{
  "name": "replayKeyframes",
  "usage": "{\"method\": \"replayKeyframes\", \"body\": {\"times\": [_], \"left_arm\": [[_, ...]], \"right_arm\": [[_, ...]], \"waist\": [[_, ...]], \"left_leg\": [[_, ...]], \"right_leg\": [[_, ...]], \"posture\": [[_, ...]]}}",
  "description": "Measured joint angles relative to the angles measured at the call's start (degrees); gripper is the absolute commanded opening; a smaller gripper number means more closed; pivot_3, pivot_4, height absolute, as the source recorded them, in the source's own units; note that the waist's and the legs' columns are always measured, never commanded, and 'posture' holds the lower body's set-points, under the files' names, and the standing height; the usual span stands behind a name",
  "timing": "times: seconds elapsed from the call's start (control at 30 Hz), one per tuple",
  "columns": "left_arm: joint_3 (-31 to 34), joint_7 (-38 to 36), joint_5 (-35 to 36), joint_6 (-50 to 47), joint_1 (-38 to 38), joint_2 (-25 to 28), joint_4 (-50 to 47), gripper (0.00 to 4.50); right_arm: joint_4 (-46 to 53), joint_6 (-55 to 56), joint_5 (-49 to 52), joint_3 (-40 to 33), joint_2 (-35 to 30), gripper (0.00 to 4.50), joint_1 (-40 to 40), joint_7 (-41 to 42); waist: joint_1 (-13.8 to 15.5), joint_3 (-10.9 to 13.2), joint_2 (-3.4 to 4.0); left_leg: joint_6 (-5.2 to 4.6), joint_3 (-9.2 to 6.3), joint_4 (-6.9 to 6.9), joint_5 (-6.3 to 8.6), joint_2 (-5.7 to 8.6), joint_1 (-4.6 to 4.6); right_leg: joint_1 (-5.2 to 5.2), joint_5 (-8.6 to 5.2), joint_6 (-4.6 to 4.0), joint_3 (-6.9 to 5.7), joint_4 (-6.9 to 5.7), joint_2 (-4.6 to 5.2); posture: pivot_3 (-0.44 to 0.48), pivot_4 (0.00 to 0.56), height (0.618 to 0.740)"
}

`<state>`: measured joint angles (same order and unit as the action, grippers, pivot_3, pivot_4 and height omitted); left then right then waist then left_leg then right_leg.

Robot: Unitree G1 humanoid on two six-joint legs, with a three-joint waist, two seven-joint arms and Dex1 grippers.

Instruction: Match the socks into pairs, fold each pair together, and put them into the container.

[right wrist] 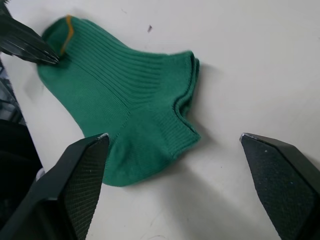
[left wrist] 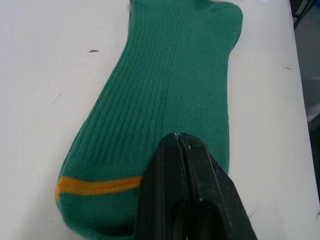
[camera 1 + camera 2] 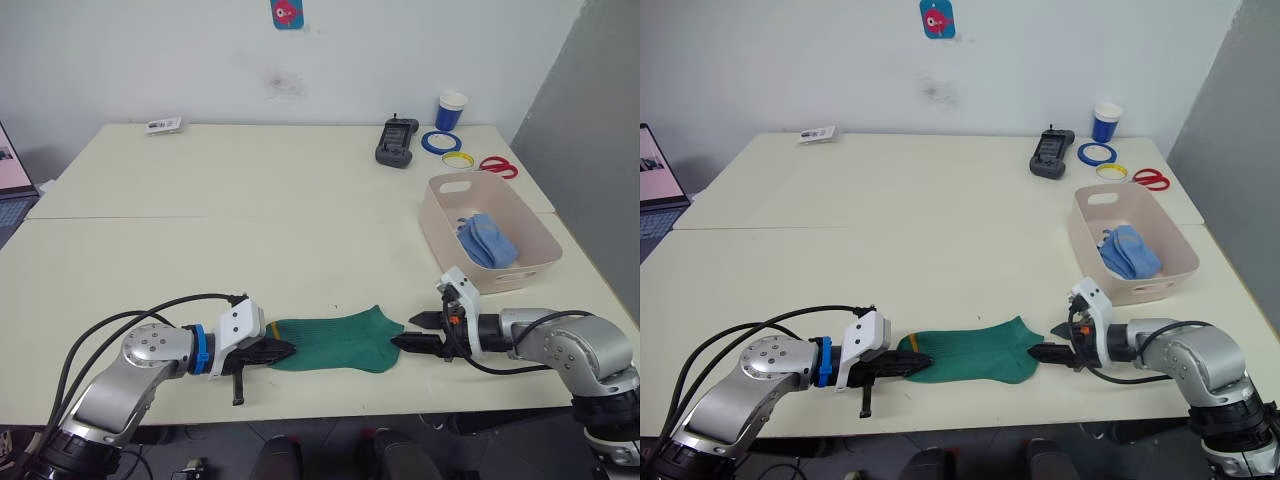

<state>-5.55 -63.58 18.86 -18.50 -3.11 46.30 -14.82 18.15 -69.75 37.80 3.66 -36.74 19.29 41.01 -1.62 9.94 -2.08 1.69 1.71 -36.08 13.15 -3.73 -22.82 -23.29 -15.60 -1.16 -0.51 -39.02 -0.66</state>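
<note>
A green sock (image 3: 335, 343) with a yellow stripe at its cuff lies flat near the table's front edge. In the right wrist view a second green edge shows beneath its heel. My left gripper (image 3: 285, 350) is shut, its tips (image 2: 178, 137) resting on the cuff end just past the stripe. At the toe end my right gripper (image 3: 408, 332) is open, its fingers (image 1: 85, 170) spread wide on either side of the toe without touching it. The pale pink container (image 3: 432, 215) stands at the right with folded light blue socks (image 3: 487, 240) inside.
Behind the container lie red scissors (image 3: 497, 165), a yellow ring (image 3: 459, 159), a blue tape roll (image 3: 438, 142), a blue cup (image 3: 451, 110) and a black device (image 3: 397, 142). A small card (image 3: 162, 124) sits far left. A laptop (image 3: 5, 180) pokes in at the left edge.
</note>
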Motion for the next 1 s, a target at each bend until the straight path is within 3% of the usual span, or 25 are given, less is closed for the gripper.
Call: {"method": "replayKeyframes", "body": {"times": [0.47,0.6,0.73,0.93,1.0], "left_arm": [[-4.21,2.06,-6.31,2.68,-3.13,-1.13,5.79,0.00],[-4.01,2.87,-6.37,2.68,-2.35,-1.12,5.49,0.00],[-4.00,2.99,-6.36,2.67,-2.73,-1.13,5.45,0.00],[-3.17,2.45,-3.95,0.25,-2.46,-1.52,4.15,0.00],[-2.43,1.43,-1.10,-2.36,-2.23,-1.57,3.29,0.00]], "right_arm": [[-1.79,-7.40,2.80,3.58,2.39,4.47,4.50,0.69],[-3.02,-12.17,4.61,1.70,5.53,3.66,4.51,-0.17],[-6.10,-16.82,5.66,-2.03,10.45,2.22,4.60,-3.05],[-6.65,-19.05,6.09,-4.72,11.87,0.19,4.60,-4.92],[-6.62,-19.51,6.41,-4.92,10.35,0.04,4.53,-4.61]], "waist": [[0.03,-0.62,0.26],[-0.01,-0.86,0.37],[-0.02,-0.92,0.44],[0.00,-0.90,0.47],[-0.01,-0.85,0.47]], "left_leg": [[-0.02,0.00,0.03,0.01,-0.01,0.08],[-0.02,0.00,0.05,0.01,-0.03,0.12],[-0.02,0.00,0.06,0.01,-0.02,0.10],[-0.02,0.00,0.05,0.01,-0.01,0.02],[-0.02,-0.01,0.05,0.01,0.00,-0.04]], "right_leg": [[0.08,0.00,0.00,0.01,0.01,-0.05],[0.09,-0.01,-0.01,0.02,0.01,-0.05],[0.08,-0.01,-0.01,0.02,0.01,-0.07],[0.02,-0.01,0.00,0.01,0.02,-0.09],[-0.02,-0.01,0.00,0.00,0.04,-0.11]], "posture": [[0.000,0.150,0.740],[0.000,0.150,0.740],[0.000,0.150,0.740],[0.000,0.150,0.740],[0.000,0.150,0.740]]}}
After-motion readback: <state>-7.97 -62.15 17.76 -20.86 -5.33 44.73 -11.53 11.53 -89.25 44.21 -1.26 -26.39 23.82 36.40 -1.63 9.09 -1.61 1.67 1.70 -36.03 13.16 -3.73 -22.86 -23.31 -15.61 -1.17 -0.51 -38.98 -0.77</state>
